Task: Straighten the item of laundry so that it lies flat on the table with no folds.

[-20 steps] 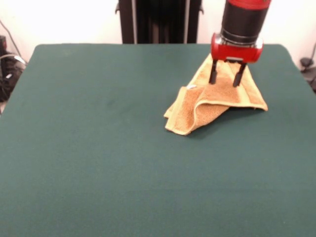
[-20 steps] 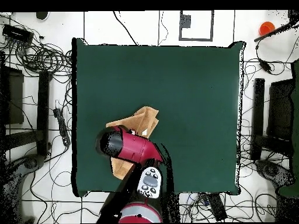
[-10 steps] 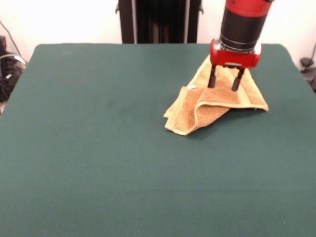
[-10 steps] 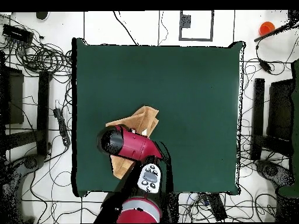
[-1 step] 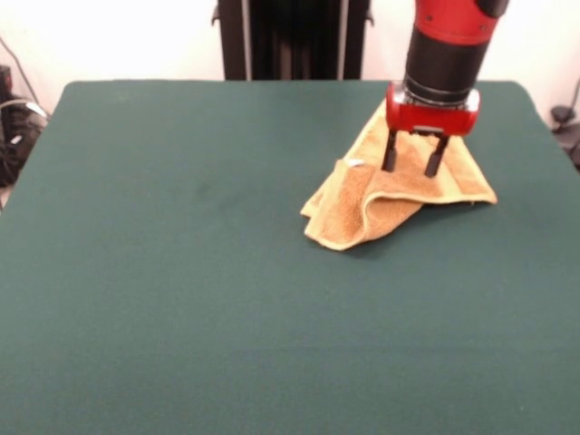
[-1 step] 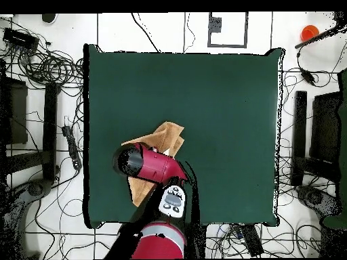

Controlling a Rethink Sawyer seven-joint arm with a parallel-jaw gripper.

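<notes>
The item of laundry (image 5: 381, 195) is a golden-orange towel, crumpled and folded over itself at the far right of the green table (image 5: 181, 272). A small white label (image 5: 353, 164) shows on its left side. My gripper (image 5: 412, 169) stands open, fingers pointing down, tips at the towel's upper surface near its middle. Nothing is gripped between the fingers. From overhead, the red arm (image 6: 146, 164) covers most of the towel (image 6: 166, 137), and only its far and near corners stick out.
The towel lies near one side edge of the table (image 6: 203, 101). Cables and equipment (image 6: 47, 68) surround the table on the floor. A black post (image 5: 294, 36) stands behind the far table edge.
The gripper has come down slightly toward the towel and shifted a little. The towel's folds have settled and spread a bit lower.
</notes>
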